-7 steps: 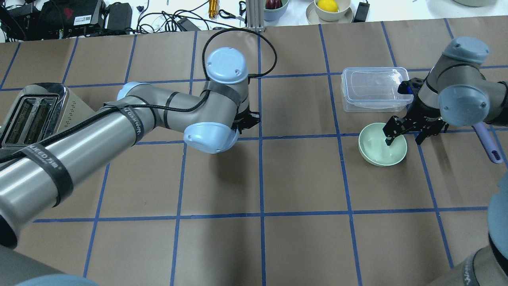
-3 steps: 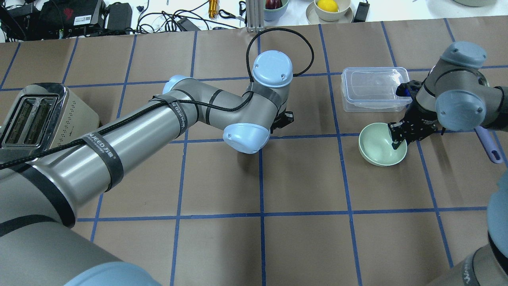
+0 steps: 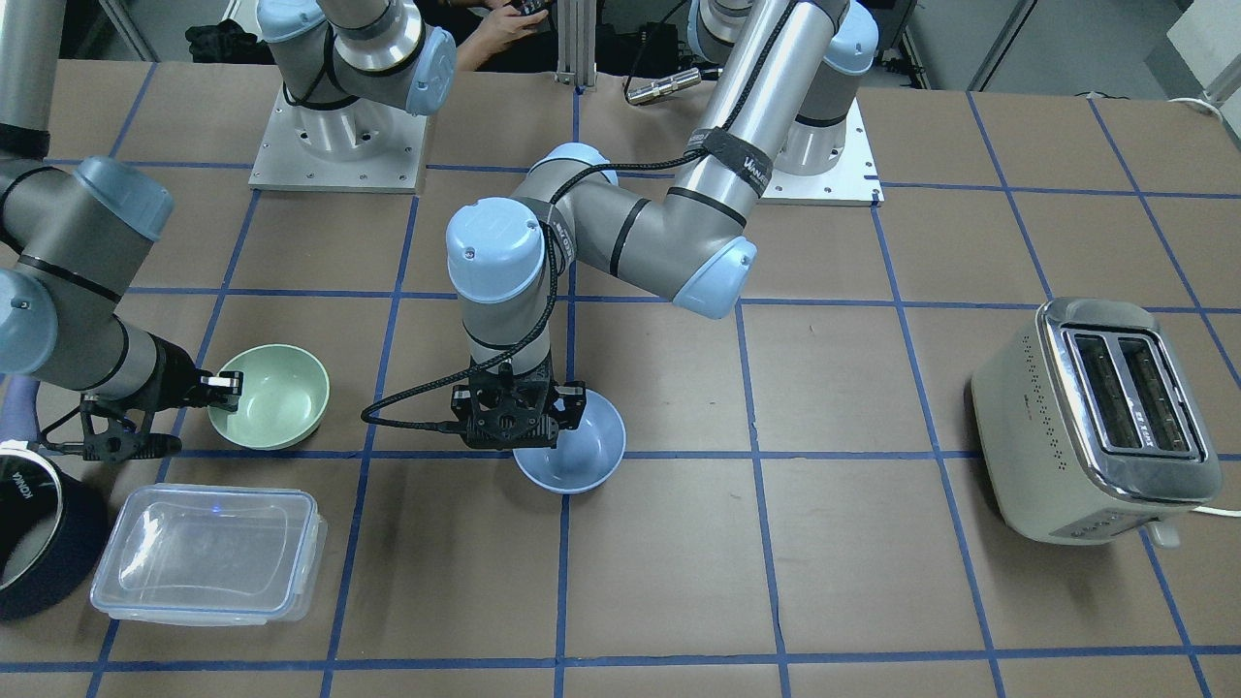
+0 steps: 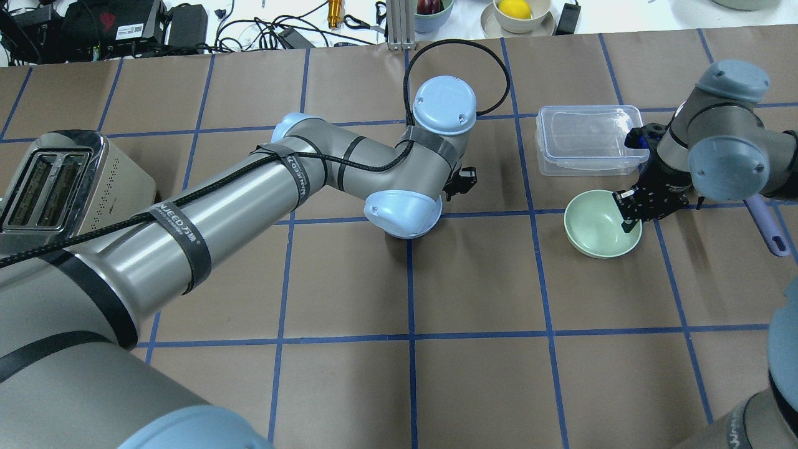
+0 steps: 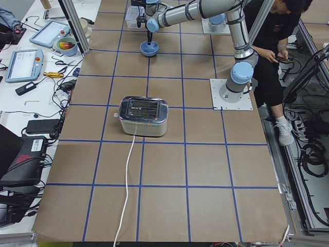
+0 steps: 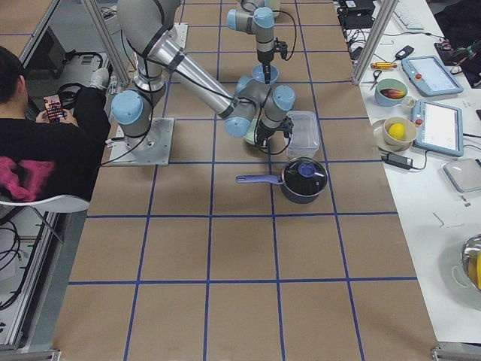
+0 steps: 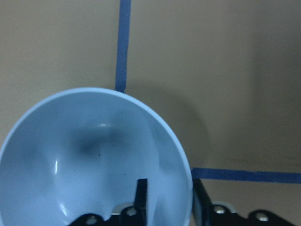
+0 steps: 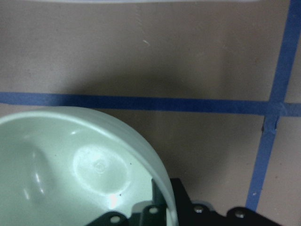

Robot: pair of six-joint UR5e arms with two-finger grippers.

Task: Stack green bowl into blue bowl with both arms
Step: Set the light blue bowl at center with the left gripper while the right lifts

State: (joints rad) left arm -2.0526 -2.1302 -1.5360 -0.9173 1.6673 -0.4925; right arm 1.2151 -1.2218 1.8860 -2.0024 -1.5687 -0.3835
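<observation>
On the desk (image 4: pixel 349 274), the left claw (image 3: pixel 519 415) is open over the blue bowl's rim, near centre. At three o'clock from centre overhead, the right claw (image 4: pixel 631 212) pinches the green bowl (image 4: pixel 595 227) by its rim.

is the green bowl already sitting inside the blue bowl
No, the green bowl and the blue bowl sit apart on the table, each with a pincer at its rim.
</observation>
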